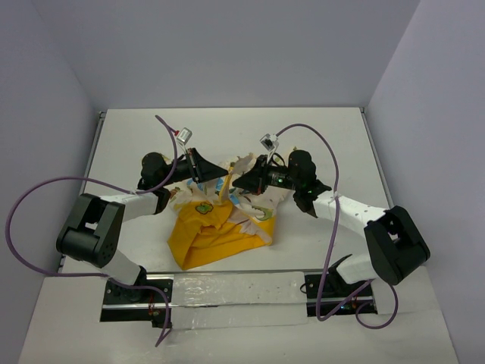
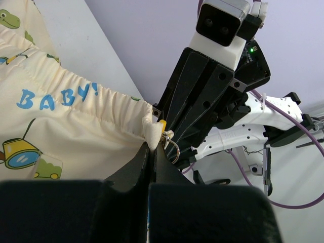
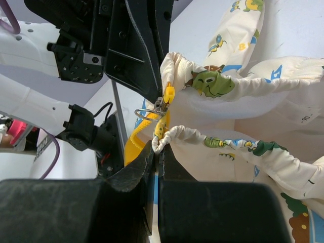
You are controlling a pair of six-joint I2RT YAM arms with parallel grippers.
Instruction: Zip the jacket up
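The jacket (image 1: 220, 227) lies bunched on the tabletop (image 1: 318, 144), hem raised. Your left gripper (image 2: 152, 148) is clamped on one cream hem corner, your right gripper (image 3: 158, 150) on the other, beside the zip pull (image 3: 146, 113). Tug apart and the thin fabric may slip; the close-set grippers could collide.

One jacket (image 1: 220, 231) lies on the one desk (image 1: 326, 136). Two robot arms stand at its near edge: one left arm (image 1: 125, 205), one right arm (image 1: 352, 212). Two purple cables (image 1: 53, 181) are counted, one metal ring (image 3: 144, 114), one yellow zipper slider (image 3: 168, 93).
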